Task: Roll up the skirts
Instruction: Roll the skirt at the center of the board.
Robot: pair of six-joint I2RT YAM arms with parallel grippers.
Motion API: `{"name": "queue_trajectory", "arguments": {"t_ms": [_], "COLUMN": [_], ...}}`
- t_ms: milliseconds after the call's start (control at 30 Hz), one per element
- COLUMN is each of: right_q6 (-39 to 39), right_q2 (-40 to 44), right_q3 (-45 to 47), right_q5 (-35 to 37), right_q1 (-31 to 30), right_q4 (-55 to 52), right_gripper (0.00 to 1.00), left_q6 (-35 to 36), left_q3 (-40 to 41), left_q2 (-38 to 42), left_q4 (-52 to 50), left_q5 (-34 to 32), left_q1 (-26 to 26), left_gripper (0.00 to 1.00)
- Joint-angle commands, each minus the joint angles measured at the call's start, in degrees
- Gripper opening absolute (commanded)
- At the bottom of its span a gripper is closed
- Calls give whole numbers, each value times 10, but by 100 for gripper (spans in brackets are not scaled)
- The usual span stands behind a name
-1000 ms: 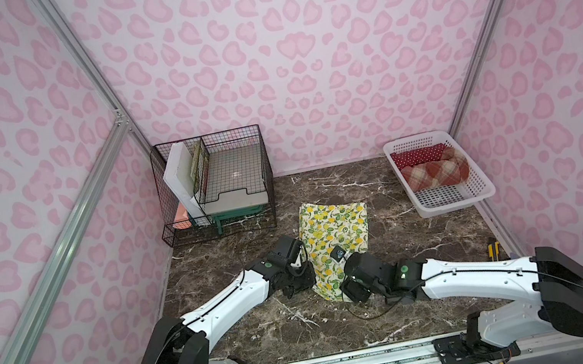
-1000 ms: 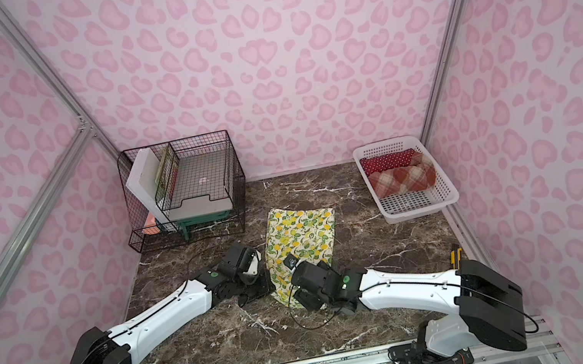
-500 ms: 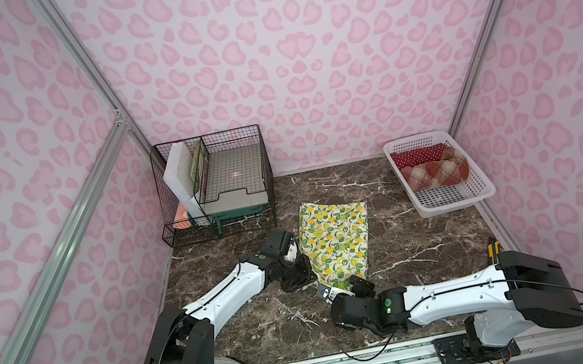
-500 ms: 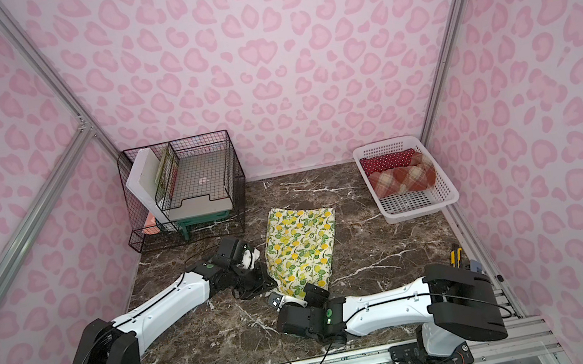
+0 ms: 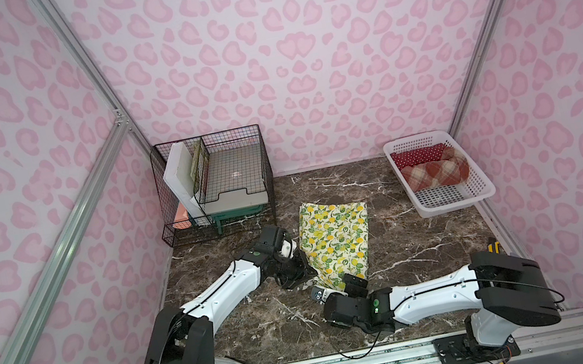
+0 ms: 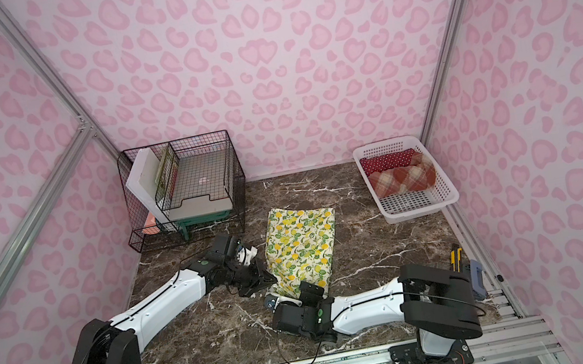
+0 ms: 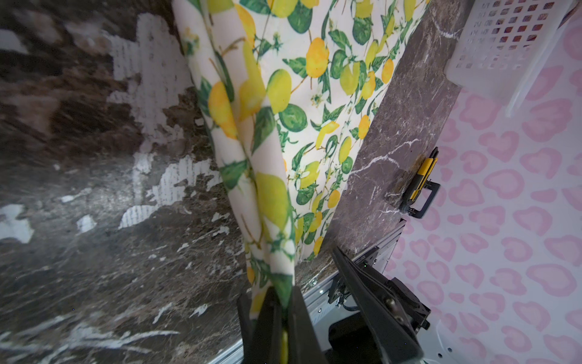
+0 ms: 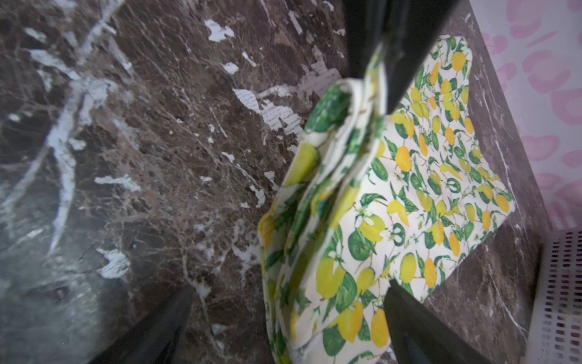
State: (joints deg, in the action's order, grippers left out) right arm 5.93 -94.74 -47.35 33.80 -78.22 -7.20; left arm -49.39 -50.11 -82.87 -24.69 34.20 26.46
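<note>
Judged light, limp: lemon skirt (image 5: 336, 240); take bunched edge, lower centre in both top views; left tool (image 7: 283, 315) clamped on it; right tool (image 8: 289, 286) spread wide.

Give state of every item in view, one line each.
white basket: upright, front part bare.
plaid skirt: rolled, in white basket.
polka-dot skirt: rolled, in white basket.
lemon skirt: unrolled on table, near edge lifted.
left gripper: shut on lemon skirt.
right gripper: open, at lemon skirt's near edge.

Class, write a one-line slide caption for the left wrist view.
Left gripper, shut, pinches a fold of the lemon-print skirt above the marble table, white basket beyond.
</note>
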Motion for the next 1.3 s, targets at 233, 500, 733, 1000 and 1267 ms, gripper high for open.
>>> {"name": "queue_trajectory", "arguments": {"t_ms": [233, 500, 733, 1000, 1267], "right_q6": [27, 8, -32, -46, -54], "right_q2": [-33, -19, -19, -40, -55], "right_q3": [-8, 7, 13, 5, 2], "right_q5": [123, 167, 177, 161, 137], "right_q1": [10, 12, 6, 1, 3], "right_q4": [7, 47, 78, 77, 66], "right_gripper": [99, 98, 87, 58, 7], "left_q6": [-4, -3, 4, 21, 36], "left_q3": [8, 29, 39, 38, 45], "left_q2": [3, 10, 15, 17, 26], "left_q4": [5, 4, 1, -18, -34], "left_q5": [19, 20, 23, 26, 31], "left_q1": [-7, -15, -21, -30, -40], "left_gripper": [0, 0, 0, 0, 0]}}
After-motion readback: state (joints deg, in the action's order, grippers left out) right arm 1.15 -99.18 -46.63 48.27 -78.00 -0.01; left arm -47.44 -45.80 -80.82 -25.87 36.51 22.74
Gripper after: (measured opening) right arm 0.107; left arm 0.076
